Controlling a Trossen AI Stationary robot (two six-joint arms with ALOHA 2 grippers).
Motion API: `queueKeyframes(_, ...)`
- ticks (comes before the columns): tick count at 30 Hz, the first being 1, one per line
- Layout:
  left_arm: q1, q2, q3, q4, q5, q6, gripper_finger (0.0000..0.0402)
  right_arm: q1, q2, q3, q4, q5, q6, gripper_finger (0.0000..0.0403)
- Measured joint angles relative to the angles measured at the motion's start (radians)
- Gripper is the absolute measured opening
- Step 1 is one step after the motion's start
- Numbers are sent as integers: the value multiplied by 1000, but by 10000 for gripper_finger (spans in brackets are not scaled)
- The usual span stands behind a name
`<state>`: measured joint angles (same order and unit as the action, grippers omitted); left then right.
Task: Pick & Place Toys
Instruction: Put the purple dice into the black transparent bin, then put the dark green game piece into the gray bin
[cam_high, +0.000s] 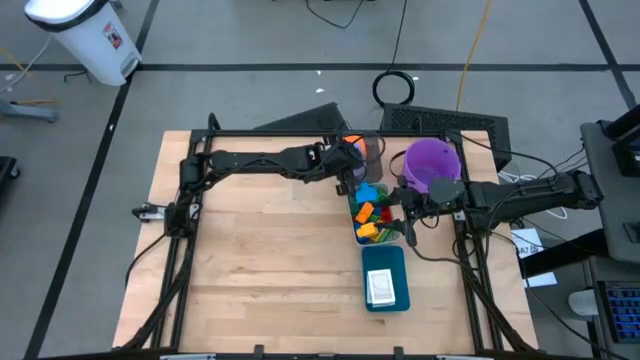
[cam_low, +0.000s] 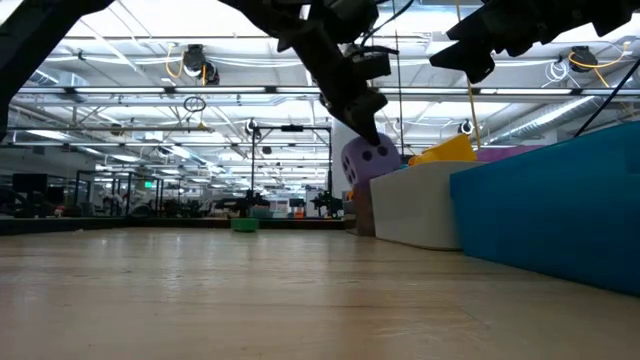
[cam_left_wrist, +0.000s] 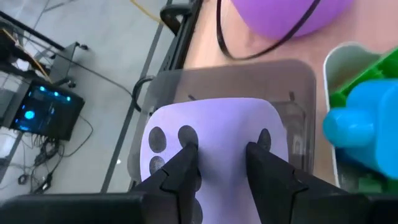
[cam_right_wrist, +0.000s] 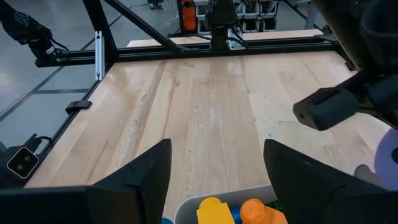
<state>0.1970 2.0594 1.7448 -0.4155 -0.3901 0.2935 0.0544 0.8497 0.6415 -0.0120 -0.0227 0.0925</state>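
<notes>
Left gripper (cam_left_wrist: 217, 168) pinches the lavender die (cam_left_wrist: 214, 134) above a clear container (cam_left_wrist: 298, 81) beside the toy bin (cam_high: 357, 222); placing step, release next; right gripper (cam_right_wrist: 217, 180) hangs open, empty, over that bin.

Left end effector (cam_low: 368, 128) gripping lavender die (cam_low: 366, 160), white bin (cam_low: 420, 205), teal tray (cam_low: 560, 205)

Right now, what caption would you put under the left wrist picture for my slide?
Left hand shut on the lavender dotted die, above a clear container.
</notes>
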Motion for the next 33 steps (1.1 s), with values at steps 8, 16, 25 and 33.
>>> queueKeyframes(8,0,-1,-47,79,77,13,131,0,0,0,0,0,0,228)
queueKeyframes(16,2,-1,-75,78,78,12,131,0,0,0,0,0,0,228)
queueKeyframes(25,2,-1,-75,97,76,20,147,0,0,0,0,0,0,228)
queueKeyframes(33,-1,-1,-75,107,4,-16,255,0,0,0,0,0,0,228)
